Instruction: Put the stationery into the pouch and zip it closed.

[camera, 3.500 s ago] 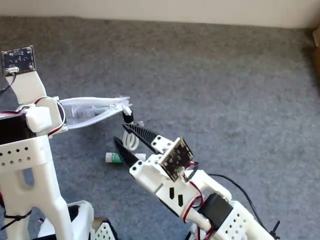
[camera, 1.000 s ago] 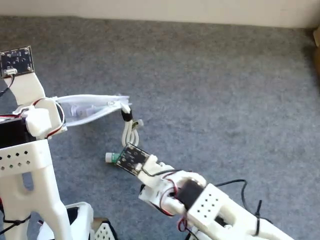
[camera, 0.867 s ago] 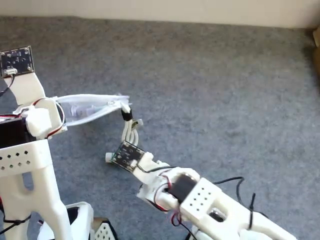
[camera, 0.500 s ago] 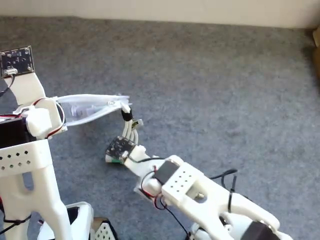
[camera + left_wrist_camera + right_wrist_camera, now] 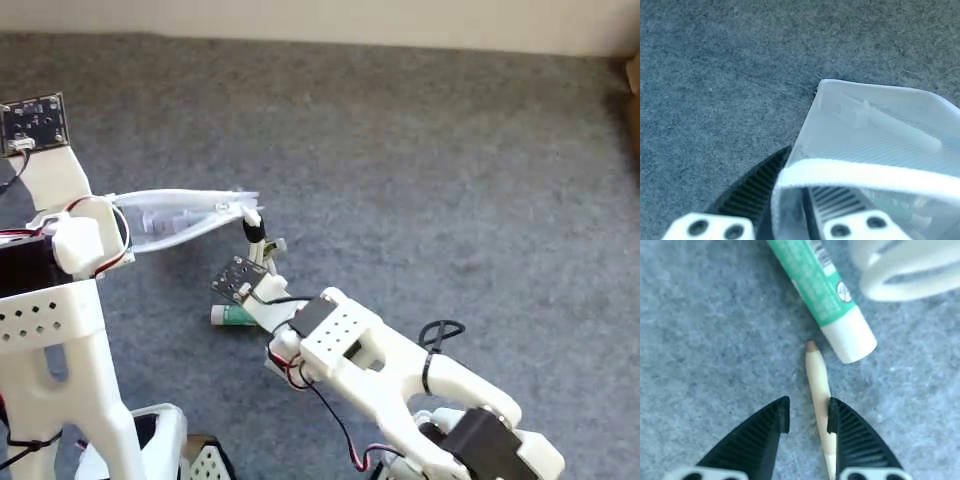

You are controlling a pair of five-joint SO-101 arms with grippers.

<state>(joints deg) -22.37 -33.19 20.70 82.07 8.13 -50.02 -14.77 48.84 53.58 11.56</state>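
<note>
right gripper (image 5: 807, 416) is hanging just over the grey felt surface (image 5: 450, 150), jaws spread with a narrow gap between them, nothing pinched. pencil (image 5: 817, 382) is lying flat on the felt and running into that gap, hugging the inner face of one finger and sitting apart from the other. its tip is pointing away from the gripper and ending just short of the glue stick (image 5: 817, 285). glue stick, green body with white cap, is lying on the felt just ahead of the fingertips, slanting across the gripper's line, cap end nearest the pencil tip. white loop (image 5: 905, 270) is lying just beyond the cap, off to one side. in the high view the loop is trailing from the end of the pouch (image 5: 180, 220) that points toward the right arm (image 5: 380, 360), and the glue stick is poking out beside that arm's wrist.

left gripper (image 5: 797, 185) is pinching the pouch's white rim, one finger outside and the other showing through the mesh. pouch is stretching out ahead of that gripper toward the right arm. pale long items are showing through the mesh, can't tell what they are.
</note>
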